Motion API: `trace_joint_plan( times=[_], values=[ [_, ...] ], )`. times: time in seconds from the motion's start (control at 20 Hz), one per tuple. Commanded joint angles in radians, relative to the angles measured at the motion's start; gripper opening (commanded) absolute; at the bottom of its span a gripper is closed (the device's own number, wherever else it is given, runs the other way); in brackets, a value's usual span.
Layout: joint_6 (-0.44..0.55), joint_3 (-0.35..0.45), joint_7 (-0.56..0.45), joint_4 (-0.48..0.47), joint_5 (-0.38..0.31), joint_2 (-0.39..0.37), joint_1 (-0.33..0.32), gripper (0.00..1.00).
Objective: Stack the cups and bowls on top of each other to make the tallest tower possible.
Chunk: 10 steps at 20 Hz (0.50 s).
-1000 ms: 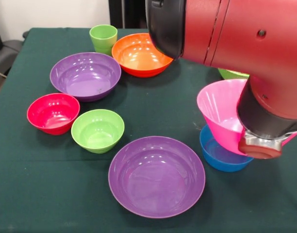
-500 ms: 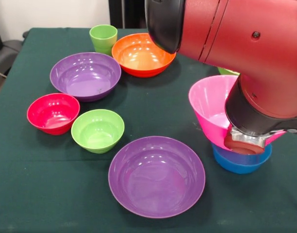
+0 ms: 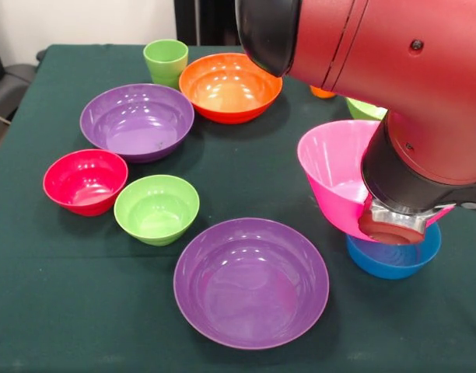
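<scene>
Pincer hidden behind arm, pink bowl (image 3: 335,167) shifted left, blue bowl (image 3: 393,260) more exposed

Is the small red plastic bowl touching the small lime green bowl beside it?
Cannot tell. In the front view the red bowl and lime green bowl have rims that meet or overlap in the picture; no gap or contact shows plainly.

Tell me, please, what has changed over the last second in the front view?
The pink bowl, carried by the arm, shifted left in the picture. The blue bowl now shows farther right beneath it. The purple bowls, red bowl, small green bowl, orange bowl and cup stayed put.
</scene>
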Motion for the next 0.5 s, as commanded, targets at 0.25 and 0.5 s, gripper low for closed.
trace_joint_plan(
  times=[0.25, 0.5],
  values=[
    [0.027, -0.012, 0.060, -0.049, 0.025, -0.016, -0.056, 0.00],
    [0.040, -0.078, 0.075, -0.083, 0.088, -0.010, -0.084, 0.00]
  ],
)
